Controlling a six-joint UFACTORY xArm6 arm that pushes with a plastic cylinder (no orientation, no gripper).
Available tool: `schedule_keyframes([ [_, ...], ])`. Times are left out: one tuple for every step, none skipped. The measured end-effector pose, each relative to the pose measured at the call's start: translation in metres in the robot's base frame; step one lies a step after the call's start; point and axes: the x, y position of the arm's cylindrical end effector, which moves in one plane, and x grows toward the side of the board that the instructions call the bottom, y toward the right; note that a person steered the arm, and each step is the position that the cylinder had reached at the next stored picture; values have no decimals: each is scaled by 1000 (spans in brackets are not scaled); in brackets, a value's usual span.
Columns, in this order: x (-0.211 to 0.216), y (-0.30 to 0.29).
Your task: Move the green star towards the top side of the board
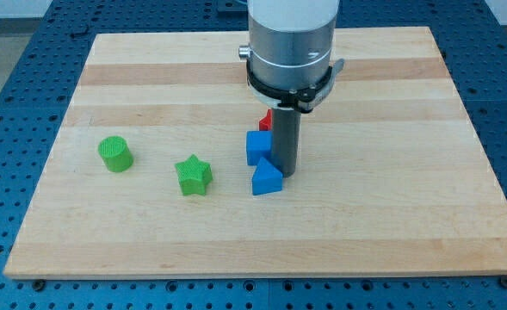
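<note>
green star (194, 175) sitting low-centre on board (408, 215), well apart from top edge, so task barely begun. no fingers on rig, nothing held; just rod w/ my tip (287, 175) touching blue triangular block (267, 178), near blue cube (258, 146), red block (267, 120) mostly hidden behind. green cylinder (115, 154) further left. left: get tip below star, push up.
</note>
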Motion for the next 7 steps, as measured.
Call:
schedule_keyframes([
  [3, 24],
  [19, 91],
  [61, 96],
  [101, 52],
  [107, -41],
  [101, -122],
  [78, -196],
])
